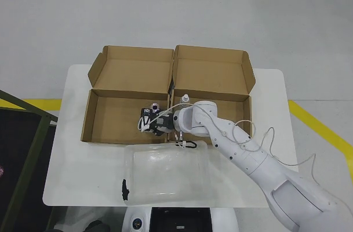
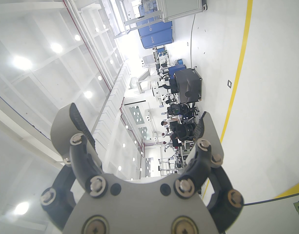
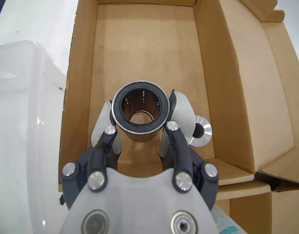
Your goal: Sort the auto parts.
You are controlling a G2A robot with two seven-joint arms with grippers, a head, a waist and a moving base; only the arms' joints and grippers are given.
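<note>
My right gripper (image 3: 140,113) is shut on a linear bearing (image 3: 140,108), a short metal sleeve with a black rim and ball rows inside. It holds the bearing upright well above the floor of the left cardboard box (image 3: 144,49), near that box's end. A silver flanged disc (image 3: 200,130) lies on the box floor beside one finger. From above, the right gripper (image 1: 146,122) is over the left box (image 1: 112,119) at its right end. My left gripper (image 2: 139,118) is open, holds nothing and points out across the hall.
A second open cardboard box (image 1: 240,110) adjoins on the right, with a small white part (image 1: 185,97) inside. A clear plastic bin (image 1: 164,174) stands in front of both boxes and is empty. The white table (image 1: 77,168) has bare room at left.
</note>
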